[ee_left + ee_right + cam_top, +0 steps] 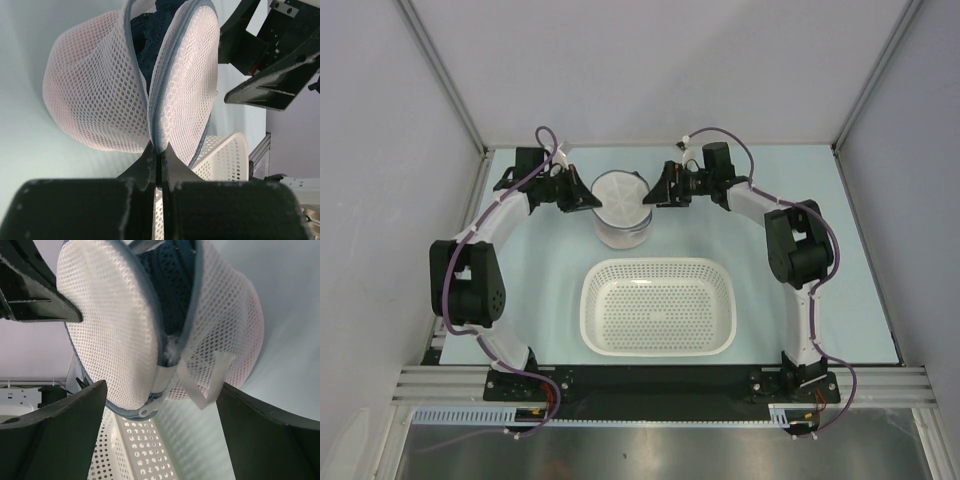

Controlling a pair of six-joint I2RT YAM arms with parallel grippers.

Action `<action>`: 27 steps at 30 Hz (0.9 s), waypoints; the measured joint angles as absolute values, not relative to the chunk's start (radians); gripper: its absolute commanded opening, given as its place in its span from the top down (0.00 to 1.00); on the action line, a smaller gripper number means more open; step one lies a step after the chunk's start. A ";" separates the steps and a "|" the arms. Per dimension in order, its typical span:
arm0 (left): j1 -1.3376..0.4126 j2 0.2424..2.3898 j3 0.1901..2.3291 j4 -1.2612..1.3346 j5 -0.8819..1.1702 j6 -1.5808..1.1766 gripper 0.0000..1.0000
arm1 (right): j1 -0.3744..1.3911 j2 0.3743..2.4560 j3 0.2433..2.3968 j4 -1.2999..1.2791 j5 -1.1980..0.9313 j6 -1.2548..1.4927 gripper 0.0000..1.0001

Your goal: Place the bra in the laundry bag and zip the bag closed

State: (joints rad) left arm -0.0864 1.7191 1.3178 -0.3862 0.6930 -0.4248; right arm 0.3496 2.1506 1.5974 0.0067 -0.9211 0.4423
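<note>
Dark blue bra (pixel 147 35) inside laundry bag (pixel 90 90); visible from wrist views alone

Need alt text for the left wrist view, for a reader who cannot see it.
The left gripper is shut on the zip rim of the white mesh laundry bag, whose lid gapes to show a dark blue bra inside. The right gripper stands open at upper right, and a white perforated basket shows beyond the bag at lower right.
</note>
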 measured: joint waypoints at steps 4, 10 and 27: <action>-0.084 1.720 1.319 -0.410 0.714 -0.413 1.00 | 0.350 2.150 1.563 0.060 -0.906 0.498 0.19; -0.084 1.720 1.319 -0.414 0.728 -0.408 1.00 | 0.356 2.148 1.544 0.115 -0.902 0.532 0.33; -0.084 1.720 1.319 -0.392 0.774 -0.416 0.46 | 0.377 2.088 1.355 0.322 -0.900 0.685 0.80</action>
State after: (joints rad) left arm -0.0845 1.7195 1.3190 -0.3920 0.7738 -0.4156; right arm 0.3767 2.0884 1.3552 0.3218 -0.9001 0.6849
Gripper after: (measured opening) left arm 0.307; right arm 0.232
